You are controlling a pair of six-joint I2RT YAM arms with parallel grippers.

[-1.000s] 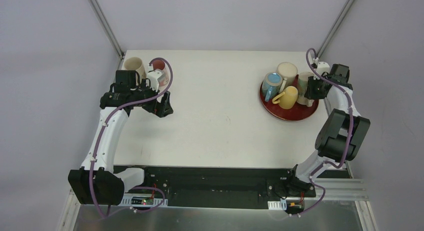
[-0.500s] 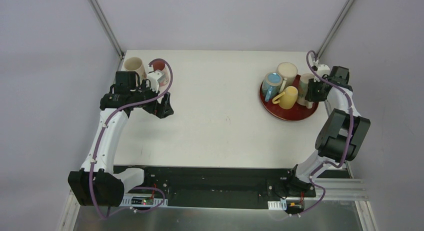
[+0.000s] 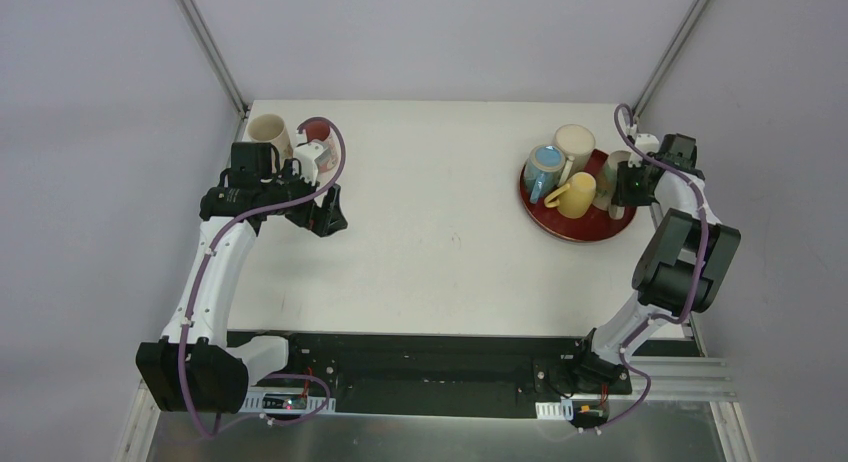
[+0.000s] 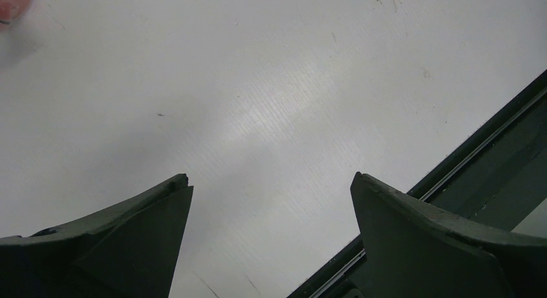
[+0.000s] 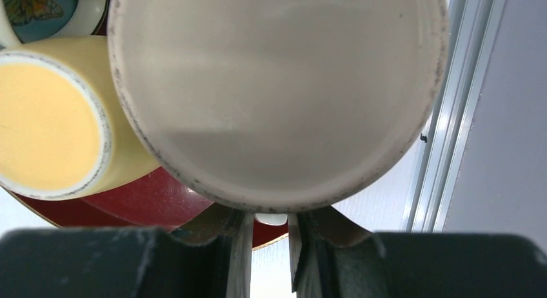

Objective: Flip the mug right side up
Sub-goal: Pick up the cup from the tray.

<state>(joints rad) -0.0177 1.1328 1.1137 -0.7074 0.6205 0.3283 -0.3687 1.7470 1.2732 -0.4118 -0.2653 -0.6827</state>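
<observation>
A pale grey mug (image 3: 614, 169) leans at the right side of the dark red tray (image 3: 572, 228). In the right wrist view its round flat end (image 5: 277, 91) fills the frame. My right gripper (image 5: 268, 222) is shut on the mug's white handle (image 5: 271, 218), which shows as a small piece between the fingers. From above, the right gripper (image 3: 634, 185) sits at the tray's right rim. Far to the left my left gripper (image 3: 325, 214) hangs open over bare table, nothing between its fingers (image 4: 155, 208).
Also on the tray (image 5: 148, 198) are a yellow mug (image 3: 573, 194) upside down, a blue mug (image 3: 545, 168) and a cream mug (image 3: 575, 142). A cream mug (image 3: 268, 132) and a red mug (image 3: 317, 133) stand at the back left corner. An aluminium rail (image 5: 451, 117) runs close by on the right.
My right wrist has moved slightly down, and the grey mug has moved with it. The left arm has stayed still.
</observation>
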